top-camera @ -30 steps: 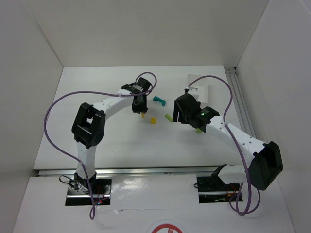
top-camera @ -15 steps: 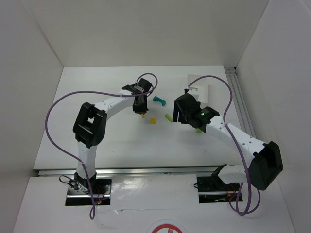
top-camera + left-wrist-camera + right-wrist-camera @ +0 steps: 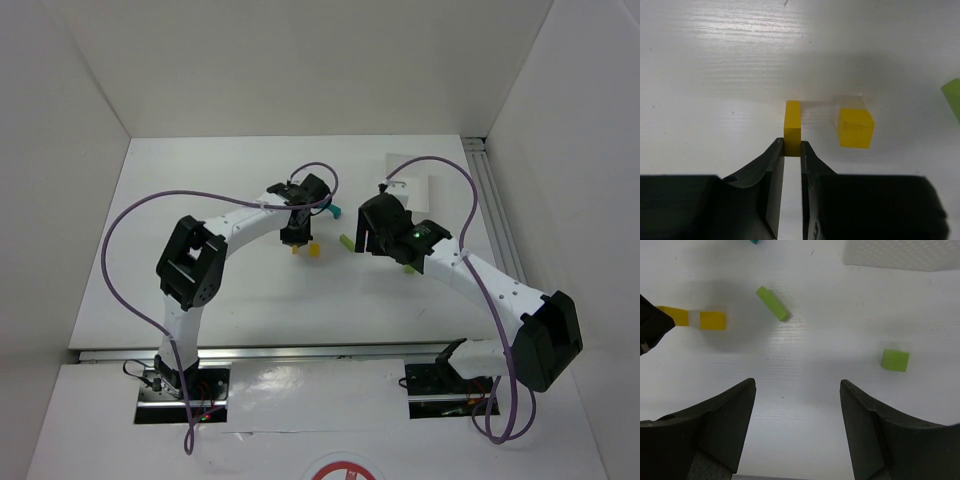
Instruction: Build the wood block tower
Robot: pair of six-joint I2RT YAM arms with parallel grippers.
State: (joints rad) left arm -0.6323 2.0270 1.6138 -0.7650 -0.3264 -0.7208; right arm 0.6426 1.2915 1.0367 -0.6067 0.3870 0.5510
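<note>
My left gripper (image 3: 792,147) is shut on a yellow post (image 3: 792,127), which stands out beyond its fingertips over the white table. A yellow cube (image 3: 855,128) lies just to its right, apart from it. In the top view the left gripper (image 3: 297,236) holds the post (image 3: 297,248) next to the cube (image 3: 314,250). The teal arch (image 3: 334,210) lies behind it, partly hidden by the wrist. A lime-green post (image 3: 773,303) lies flat and a lime-green cube (image 3: 895,360) sits to the right. My right gripper (image 3: 797,383) is open and empty above the table.
A white tray (image 3: 412,186) sits at the back right, and its corner shows in the right wrist view (image 3: 900,254). White walls close in the table on three sides. The left gripper's black tip (image 3: 652,325) shows at the right wrist view's left edge.
My left gripper has moved a little nearer with the yellow post, up beside the yellow cube, and now covers part of the teal arch. The right arm has not moved.
</note>
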